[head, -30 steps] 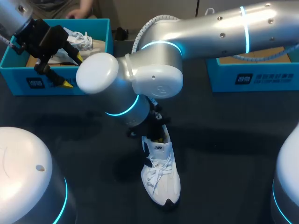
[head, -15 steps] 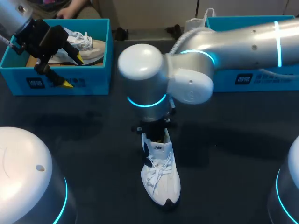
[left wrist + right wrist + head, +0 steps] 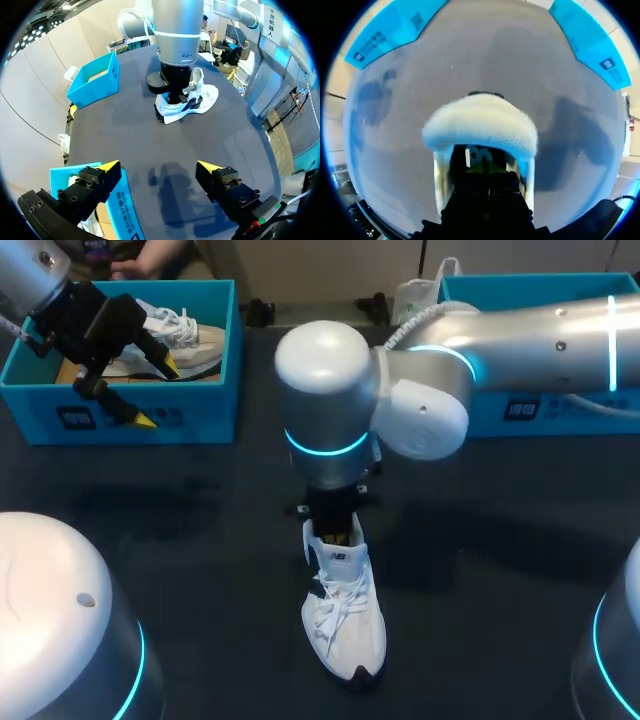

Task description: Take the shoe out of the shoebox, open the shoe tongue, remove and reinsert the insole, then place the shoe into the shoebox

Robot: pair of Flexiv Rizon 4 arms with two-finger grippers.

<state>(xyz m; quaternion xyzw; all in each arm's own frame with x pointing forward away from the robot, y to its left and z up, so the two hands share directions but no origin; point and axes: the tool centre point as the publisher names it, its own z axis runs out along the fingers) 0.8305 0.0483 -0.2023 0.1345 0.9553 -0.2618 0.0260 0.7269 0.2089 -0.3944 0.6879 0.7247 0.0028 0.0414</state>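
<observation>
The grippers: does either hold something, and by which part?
The left gripper is open and holds nothing. The right gripper is down in the heel opening of the white shoe; whether it grips anything cannot be told.

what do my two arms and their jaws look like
Both arms are silver tubes with rounded joints and glowing cyan rings. The right arm carries a white ribbed cable near its elbow. The left arm ends in blocky black jaws with bright yellow tips.

Dark matte table [image 3: 520,570] fills scene; soft, blurred shadows lie across top; light even, diffuse.
</observation>
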